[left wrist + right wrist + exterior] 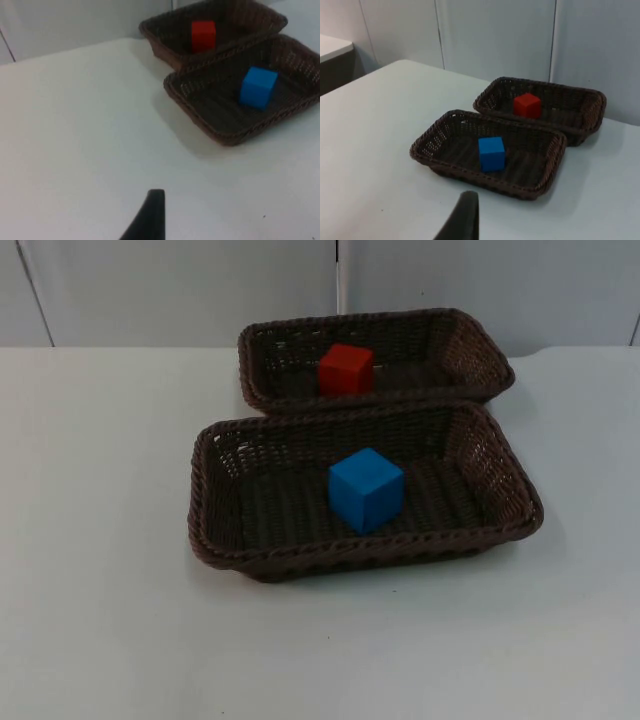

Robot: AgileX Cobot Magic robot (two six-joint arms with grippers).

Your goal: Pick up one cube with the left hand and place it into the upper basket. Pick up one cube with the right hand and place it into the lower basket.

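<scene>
Red cube placed in upper basket, blue cube in lower basket; task judged done. State of left and right gripper cannot be told.

**A white table and a grey wall behind it**

The white table top is smooth and bare across its near part, with a few tiny dark specks on its surface. It runs back to a grey partition wall, which is made of flat panels with thin dark seams running upright between them. In the right wrist view a second pale surface stands apart from the table, beside the wall, with a dark side beneath it.
</scene>
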